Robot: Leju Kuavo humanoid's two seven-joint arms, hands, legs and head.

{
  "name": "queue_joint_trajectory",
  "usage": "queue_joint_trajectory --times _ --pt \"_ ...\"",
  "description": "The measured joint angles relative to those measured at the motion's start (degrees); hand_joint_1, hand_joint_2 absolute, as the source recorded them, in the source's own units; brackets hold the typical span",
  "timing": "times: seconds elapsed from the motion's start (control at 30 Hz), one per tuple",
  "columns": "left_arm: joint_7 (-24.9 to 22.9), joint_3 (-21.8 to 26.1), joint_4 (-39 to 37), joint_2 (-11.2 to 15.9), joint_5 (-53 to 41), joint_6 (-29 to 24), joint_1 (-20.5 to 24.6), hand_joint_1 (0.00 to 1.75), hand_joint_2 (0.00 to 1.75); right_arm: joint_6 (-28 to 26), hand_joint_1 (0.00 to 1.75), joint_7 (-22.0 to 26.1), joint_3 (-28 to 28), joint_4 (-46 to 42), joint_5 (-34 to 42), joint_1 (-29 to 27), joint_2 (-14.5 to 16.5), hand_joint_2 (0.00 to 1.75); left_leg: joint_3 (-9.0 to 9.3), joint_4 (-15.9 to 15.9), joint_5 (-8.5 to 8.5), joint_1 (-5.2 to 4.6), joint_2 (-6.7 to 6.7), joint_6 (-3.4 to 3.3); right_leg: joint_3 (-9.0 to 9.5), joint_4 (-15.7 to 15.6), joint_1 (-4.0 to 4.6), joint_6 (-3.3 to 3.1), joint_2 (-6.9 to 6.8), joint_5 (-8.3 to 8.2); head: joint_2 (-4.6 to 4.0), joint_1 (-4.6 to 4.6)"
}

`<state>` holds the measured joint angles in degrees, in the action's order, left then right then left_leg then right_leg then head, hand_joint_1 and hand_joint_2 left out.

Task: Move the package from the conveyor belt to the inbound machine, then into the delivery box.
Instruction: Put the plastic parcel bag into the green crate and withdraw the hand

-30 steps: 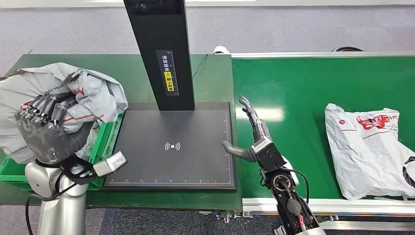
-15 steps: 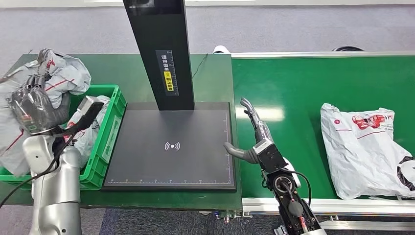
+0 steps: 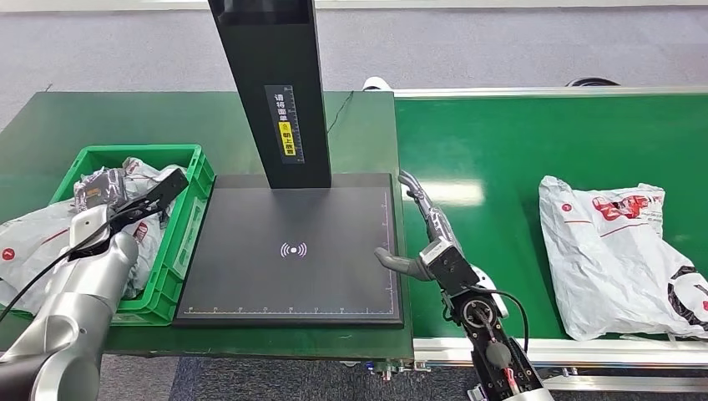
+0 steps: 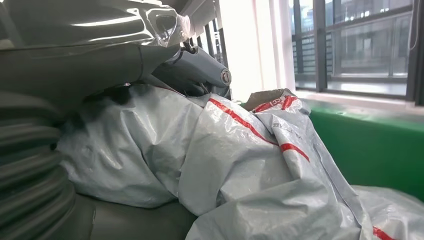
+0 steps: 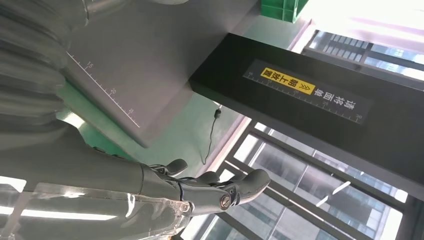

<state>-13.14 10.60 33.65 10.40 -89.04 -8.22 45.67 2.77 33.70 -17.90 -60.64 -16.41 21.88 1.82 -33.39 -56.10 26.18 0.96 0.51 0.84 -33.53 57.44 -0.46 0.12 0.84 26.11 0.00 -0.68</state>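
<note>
Since the right hand is nearest, start there: it hangs with flat, spread fingers over the near right edge of the flat black scanner plate of the inbound machine, and it holds nothing. Beside it, on the long green conveyor belt, lies a soft white plastic mail bag with red print, well apart from that hand. This bag looks light and floppy, and its shiny skin may slip. I think a good hold is a bunched fold near its middle, because a corner would let it sag and swing.

Over on the other side, the left hand is down inside the green plastic delivery box on the green counter. It rests against crumpled grey and white plastic bags with red stripes. I cannot tell if its fingers grip one. Farther back stands the tall black post of the machine.
</note>
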Motion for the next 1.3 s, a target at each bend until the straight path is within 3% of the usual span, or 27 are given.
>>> queue_joint_trajectory --times 0.2,0.4,0.53,0.57,0.67,0.73,0.83,0.93,1.07,1.3 --pt "0.1 -0.2 -4.3 0.8 0.5 1.1 2.0 1.75 1.75 0.0 0.00 0.0 0.0 0.8 0.0 0.5 0.2 1.75 0.01 0.0 0.00 0.00 0.01 0.00 0.01 0.0 0.00 0.00 0.00 0.00 0.00 0.00" --pt "2.6 0.3 -7.1 1.1 4.5 8.1 4.1 1.71 1.75 0.4 0.00 -0.2 0.0 1.4 -0.5 0.8 0.3 1.75 0.01 0.0 0.00 0.00 0.06 0.00 0.02 0.0 0.00 0.00 -0.03 0.00 0.00 0.00" --pt "3.0 0.4 -8.6 1.1 6.0 9.2 5.4 0.06 1.75 0.7 0.00 -0.9 0.0 1.5 -0.5 1.2 0.3 1.75 0.02 0.0 -0.01 0.00 0.09 0.00 0.03 0.0 -0.01 0.00 -0.03 0.00 0.00 0.00" --pt "3.0 0.5 -8.8 1.1 6.2 7.9 5.5 0.00 1.75 0.7 0.00 -1.0 0.0 1.5 -0.5 1.2 0.3 1.75 0.02 0.0 -0.01 -0.01 0.09 0.00 0.03 0.0 -0.01 0.00 -0.03 0.00 0.00 -0.01" --pt "4.6 0.6 -8.9 0.8 7.5 0.0 5.1 0.00 1.75 0.7 0.00 -1.2 0.0 1.3 -0.5 0.8 0.2 1.75 0.02 0.0 -0.01 -0.01 0.09 0.00 0.02 0.0 -0.01 0.00 -0.03 0.00 0.00 0.00" --pt "8.1 0.7 -8.5 0.5 9.7 -7.5 4.7 0.00 1.75 0.7 0.00 -1.3 0.1 0.8 -0.4 0.3 0.1 1.75 0.01 0.0 -0.01 -0.01 0.09 0.00 0.01 0.0 -0.01 0.00 -0.03 0.00 0.00 0.01" --pt "16.4 0.8 -6.9 -0.1 15.4 -18.9 3.8 0.00 1.75 0.7 0.00 -1.5 0.1 0.1 -0.2 -0.2 -0.2 1.75 0.00 0.0 0.00 -0.01 0.06 0.00 0.00 0.0 -0.01 0.00 -0.03 0.00 0.00 0.01" --pt "25.9 0.8 -3.9 -0.9 23.3 -26.5 2.4 0.00 1.75 0.7 0.00 -1.7 0.1 -0.2 0.3 -0.3 -0.3 1.75 0.00 0.0 0.01 -0.01 0.05 0.00 -0.02 0.0 -0.01 0.00 -0.02 0.00 0.00 0.01" --pt "36.6 0.1 0.8 -2.3 34.5 -30.7 -0.1 0.00 1.75 0.2 0.00 -1.1 0.1 -0.3 1.1 -0.3 -0.5 1.75 0.00 0.0 0.00 0.00 0.06 0.00 -0.02 0.0 -0.01 0.00 -0.03 0.00 0.00 0.01" --pt "43.9 -0.1 8.8 -5.2 40.0 -30.9 -3.2 0.00 1.75 -1.1 0.00 0.1 0.1 -0.2 2.5 -0.2 -0.7 1.75 0.00 0.0 0.00 -0.01 0.06 0.00 -0.01 0.0 -0.01 0.00 -0.03 0.00 0.00 0.01"
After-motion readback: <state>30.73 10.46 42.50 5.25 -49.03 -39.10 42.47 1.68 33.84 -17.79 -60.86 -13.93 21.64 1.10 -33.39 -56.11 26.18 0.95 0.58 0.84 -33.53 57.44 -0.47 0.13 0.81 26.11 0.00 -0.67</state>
